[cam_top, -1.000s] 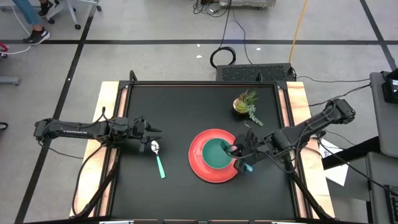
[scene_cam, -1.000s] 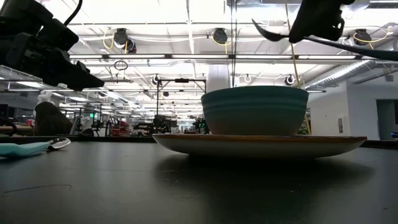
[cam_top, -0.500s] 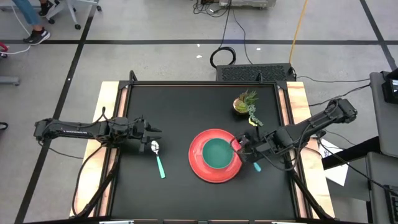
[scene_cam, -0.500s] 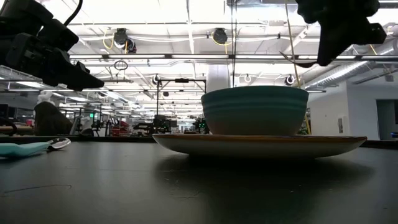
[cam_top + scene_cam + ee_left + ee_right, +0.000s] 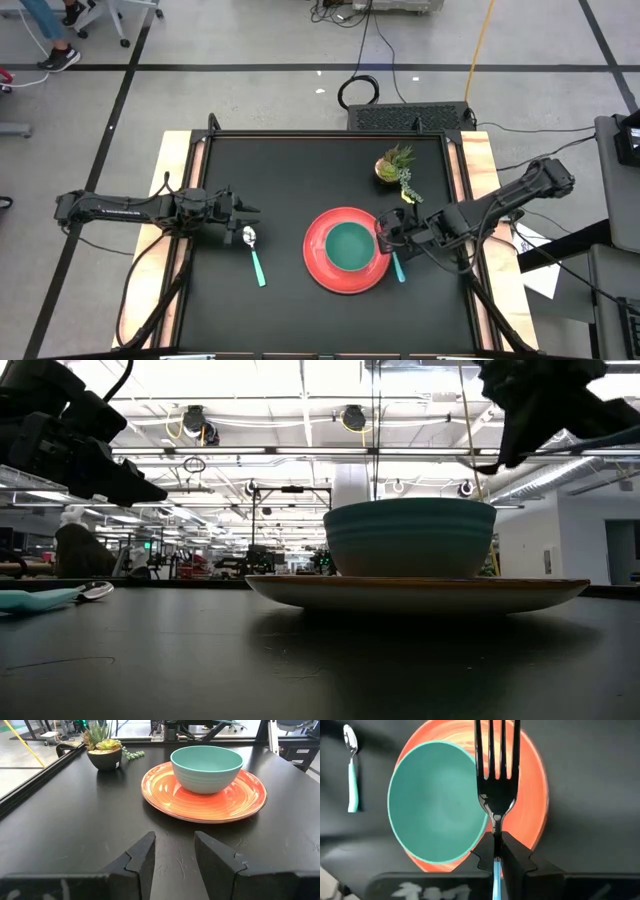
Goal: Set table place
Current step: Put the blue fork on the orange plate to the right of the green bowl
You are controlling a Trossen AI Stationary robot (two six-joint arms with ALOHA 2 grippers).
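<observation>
Your fork [image 5: 495, 780] is clamped by its teal handle in the right pincer [image 5: 496, 851], raised off the bench [image 5: 280, 170], tines over the red plate [image 5: 318, 262] holding the teal bowl [image 5: 349, 246]. The spoon [image 5: 254, 256] lies towards the bench's left edge, bowl end beneath the half-open, empty left pincer [image 5: 244, 224].

A potted plant [image 5: 396, 167] stands near the desk's far edge; cables [image 5: 358, 92] coil on the floor beyond.
</observation>
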